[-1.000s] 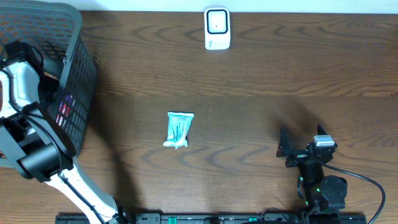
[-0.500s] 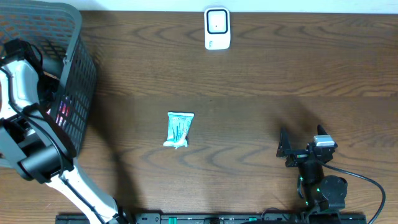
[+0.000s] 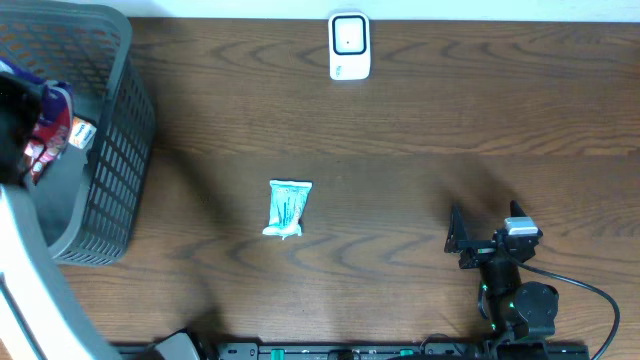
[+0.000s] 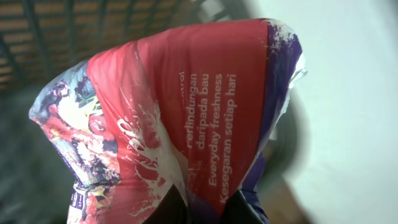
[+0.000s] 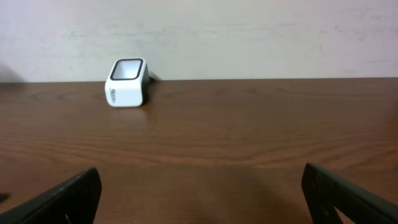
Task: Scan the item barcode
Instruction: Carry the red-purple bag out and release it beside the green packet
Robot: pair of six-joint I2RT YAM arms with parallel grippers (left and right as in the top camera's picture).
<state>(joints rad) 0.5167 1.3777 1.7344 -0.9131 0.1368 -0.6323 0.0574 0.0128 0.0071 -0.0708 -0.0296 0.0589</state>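
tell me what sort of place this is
Likely a mock shop checkout on a wooden table: a white barcode scanner at the far edge, a dark mesh basket on the left, and a teal packet lying mid-table.

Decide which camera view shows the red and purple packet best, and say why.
The left wrist view: the red and purple packet fills the frame, its printed text legible. The overhead view shows only a small piece of it at the left edge, over the basket. The right wrist view misses it, showing the scanner.
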